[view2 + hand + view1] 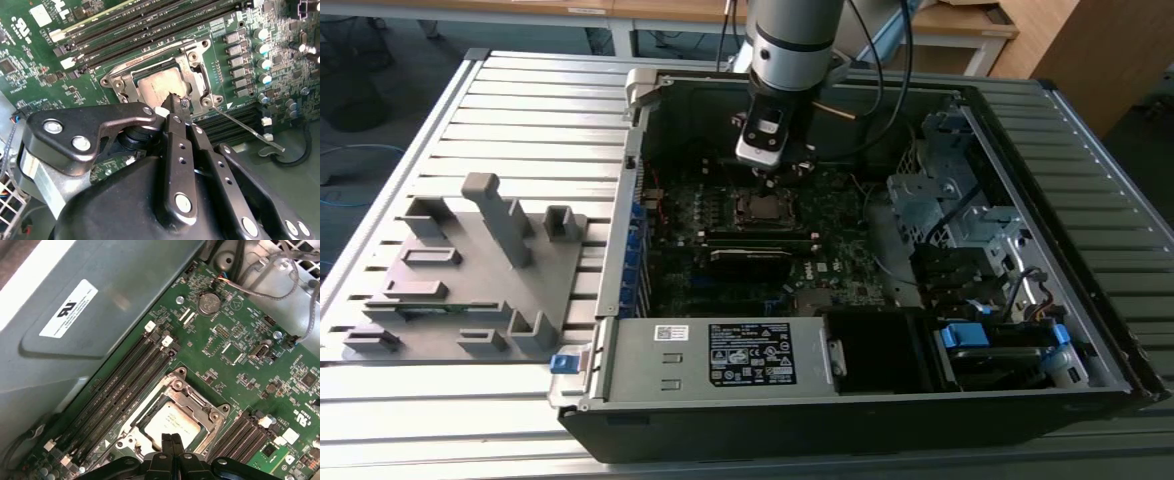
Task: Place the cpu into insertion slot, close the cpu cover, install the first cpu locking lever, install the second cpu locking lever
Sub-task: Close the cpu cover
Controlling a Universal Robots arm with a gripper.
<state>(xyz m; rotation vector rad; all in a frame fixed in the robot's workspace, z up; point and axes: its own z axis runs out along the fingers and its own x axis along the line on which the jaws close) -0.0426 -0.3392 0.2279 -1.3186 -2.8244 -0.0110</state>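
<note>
The cpu (155,87) (176,422) lies flat in the insertion slot (759,207) on the green motherboard. The silver cpu cover (192,55) (186,394) lies down around it as a frame. In both wrist views my gripper (177,101) (170,440) is shut with nothing between its fingers. Its tips hang just over the cover's edge beside the cpu; I cannot tell whether they touch it. One thin locking lever (245,127) sticks out free from a corner of the socket. In the exterior view the gripper (767,172) hangs right above the slot.
Long black memory slots (127,390) (150,30) flank the socket on two sides. The grey power supply box (100,315) (720,355) stands close by. The computer case walls (635,100), a drive cage (947,200) and cables surround the board. A grey fixture (467,270) sits at the exterior view's left.
</note>
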